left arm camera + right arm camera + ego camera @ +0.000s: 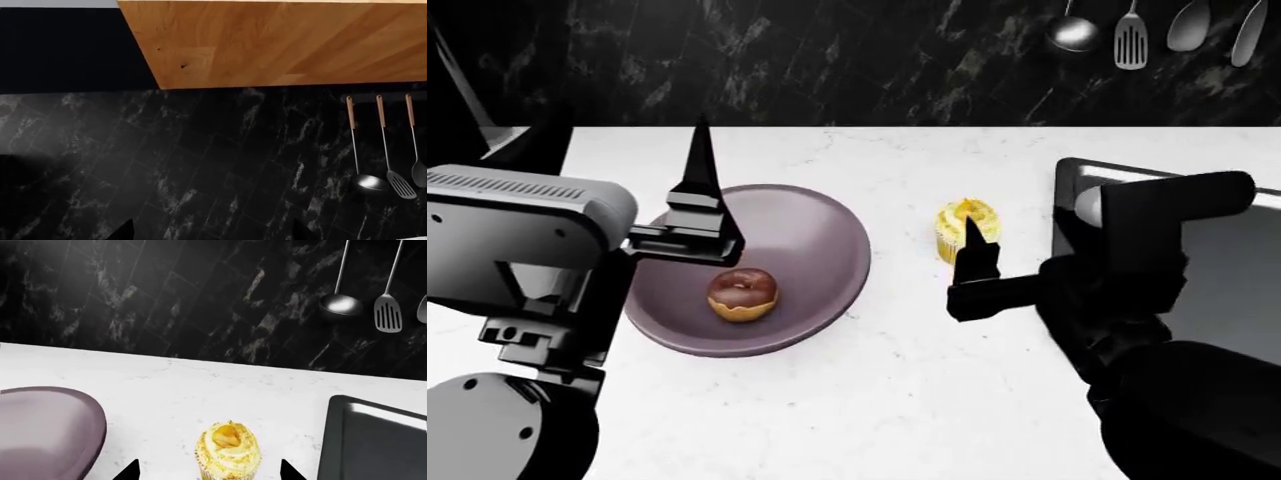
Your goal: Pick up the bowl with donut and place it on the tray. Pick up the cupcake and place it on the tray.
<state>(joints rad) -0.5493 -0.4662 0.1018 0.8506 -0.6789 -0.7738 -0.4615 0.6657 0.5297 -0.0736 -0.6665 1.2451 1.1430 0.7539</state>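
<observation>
Currently approaching, nothing lifted. Bowl (pixel 777 262) on white counter (pixel 868 400), left of centre, donut (pixel 743 293) inside toward near rim. Cupcake (pixel 966 222) upright on counter between bowl and tray (pixel 1228 290); tray far right, largely hidden behind right arm in head view, dark corner with shiny rim plain in right wrist view (pixel 373 445).

Left gripper (pixel 701 215) above bowl's left-far rim, one dark finger pointing up; wrist view aimed at black marble wall (pixel 200 165), wooden cabinet (pixel 280 40) and hanging utensils (pixel 387 150), so bowl out of its sight. Fingertips spread at frame edge, released, holding nothing.

Right gripper (pixel 972 262) just near side of cupcake, fingers either side in wrist view (pixel 227 447), spread wide, gripping nothing yet.

Advice, as judgement only:
- Bowl first: tilt left wrist down, catch rim between fingers at left edge, well clear of donut.
- Lift level; shallow bowl, donut likely to slide if tipped.
- Right arm sits between bowl and tray: clear it, or expect collision.
- Cupcake: close on ribbed wrapper, low, gently; frosting soft-looking, top-heavy.
</observation>
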